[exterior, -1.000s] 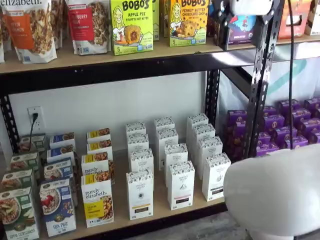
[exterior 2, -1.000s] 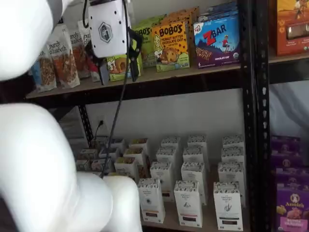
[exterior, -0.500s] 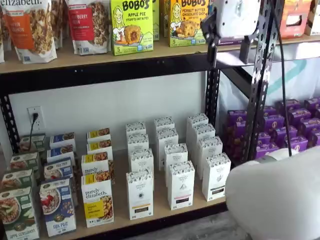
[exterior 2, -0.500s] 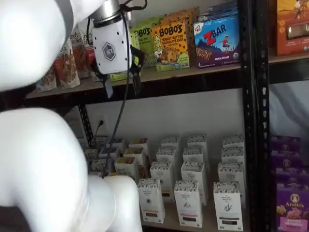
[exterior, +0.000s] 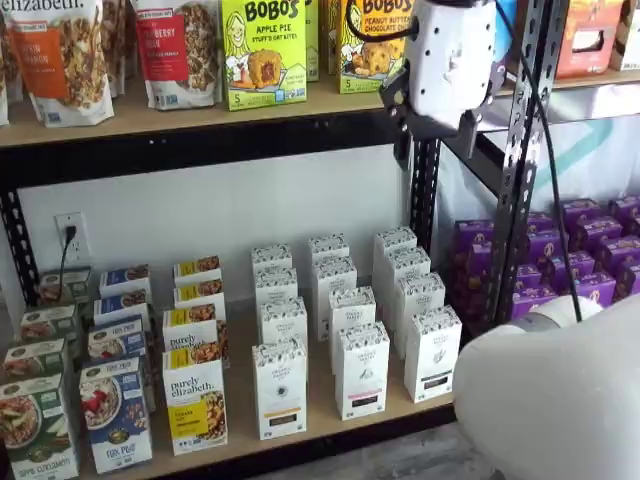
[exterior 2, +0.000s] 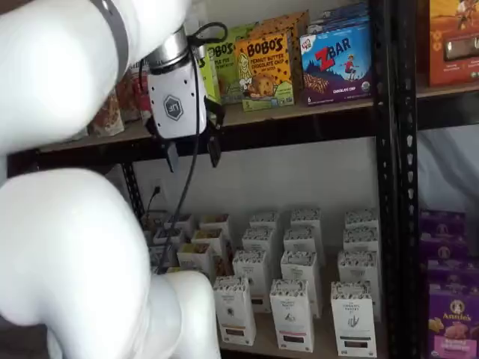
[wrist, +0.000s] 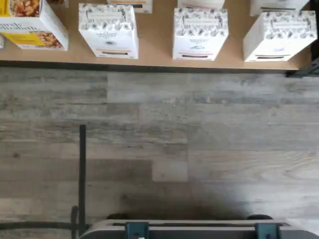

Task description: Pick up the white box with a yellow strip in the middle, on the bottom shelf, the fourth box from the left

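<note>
The white box with a yellow strip (exterior: 280, 390) stands upright at the front of its row on the bottom shelf (exterior: 318, 398). It shows in both shelf views, and its thin orange-yellow strip is plain on the white box (exterior 2: 234, 310). In the wrist view the white box (wrist: 108, 29) stands by the bottom shelf's (wrist: 154, 47) front edge. My gripper (exterior: 434, 148) hangs high above it, level with the upper shelf's front rail. A clear gap separates the two black fingers of the gripper (exterior 2: 192, 155), so it is open and holds nothing.
Like white cartons with black strips (exterior: 362, 370) fill the rows to the right, and purely elizabeth boxes (exterior: 195, 405) stand to the left. Purple boxes (exterior: 590, 250) lie past the black upright (exterior: 522, 170). My white arm (exterior 2: 75, 254) blocks much of one shelf view. Grey plank floor (wrist: 159, 139) lies before the shelf.
The gripper has come down from the top-shelf goods to the level of the upper shelf's rail and has shifted sideways. Its fingers stay apart. No box has moved.
</note>
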`<state>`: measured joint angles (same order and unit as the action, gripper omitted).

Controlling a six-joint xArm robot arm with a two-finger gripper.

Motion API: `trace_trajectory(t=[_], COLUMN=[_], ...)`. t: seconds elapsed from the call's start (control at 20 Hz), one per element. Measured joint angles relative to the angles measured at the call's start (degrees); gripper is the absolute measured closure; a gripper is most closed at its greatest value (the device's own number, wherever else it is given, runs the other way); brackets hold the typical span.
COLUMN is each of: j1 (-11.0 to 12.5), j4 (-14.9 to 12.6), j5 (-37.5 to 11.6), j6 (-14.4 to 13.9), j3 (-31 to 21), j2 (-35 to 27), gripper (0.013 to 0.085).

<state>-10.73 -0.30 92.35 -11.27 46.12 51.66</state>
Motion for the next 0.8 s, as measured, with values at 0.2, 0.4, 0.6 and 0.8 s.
trace_trajectory(t=[0.2, 0.4, 0.6, 0.8], j1=[-1.4, -3.4, -5.7, -6.9], j4=[-0.2, -1.4, -3.0, -2.7], j5=[-3.9, -7.9, -12.8, -17.3], j6=[-1.4, -3.6, -6.3, -7.8], j3=[-3.3, -6.5, -9.5, -11.5], j2=[-0.7, -1.7, -3.3, -5.0], gripper=[0.0130, 0.0130, 0.0130, 0.0130])
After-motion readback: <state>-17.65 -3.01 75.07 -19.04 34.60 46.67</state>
